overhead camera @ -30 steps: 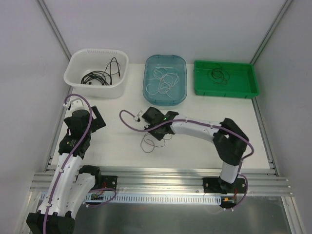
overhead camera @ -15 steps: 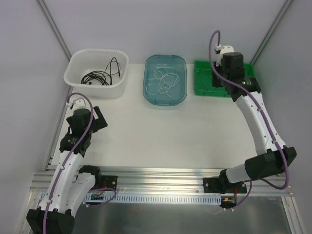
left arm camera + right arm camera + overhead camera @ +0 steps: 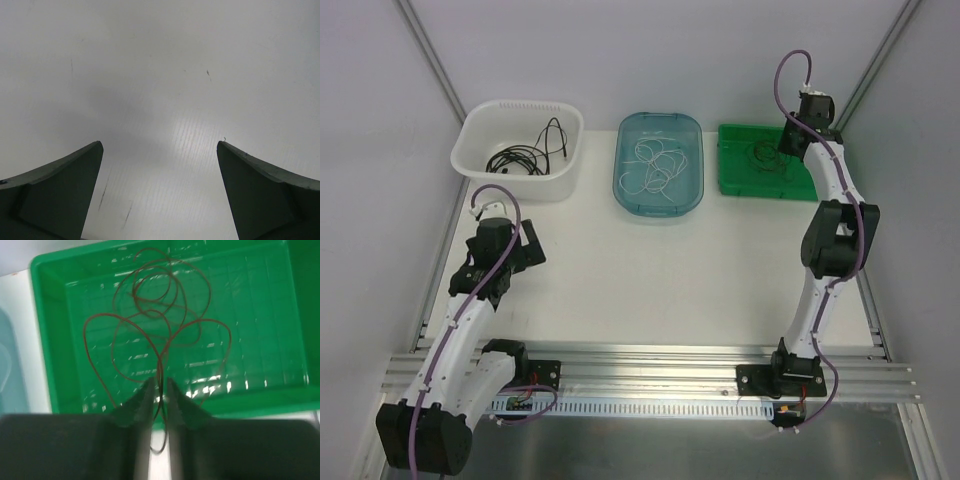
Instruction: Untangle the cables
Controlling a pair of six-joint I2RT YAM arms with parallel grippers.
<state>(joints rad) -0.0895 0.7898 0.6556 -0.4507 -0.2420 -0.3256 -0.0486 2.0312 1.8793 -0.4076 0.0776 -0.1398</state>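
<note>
The right gripper's (image 3: 160, 385) jaws stand almost together, a thin brown wire (image 3: 161, 356) running down through the slit; whether they pinch it we cannot tell. Its loops lie in the green tray (image 3: 45, 330). The wire looks light, limp and springy, so we would take a single strand, not the bundle. The left gripper's (image 3: 159, 144) jaws gape wide over the table (image 3: 160, 60). A second ago the right gripper was down at mid-table with those loops beneath it.
</note>
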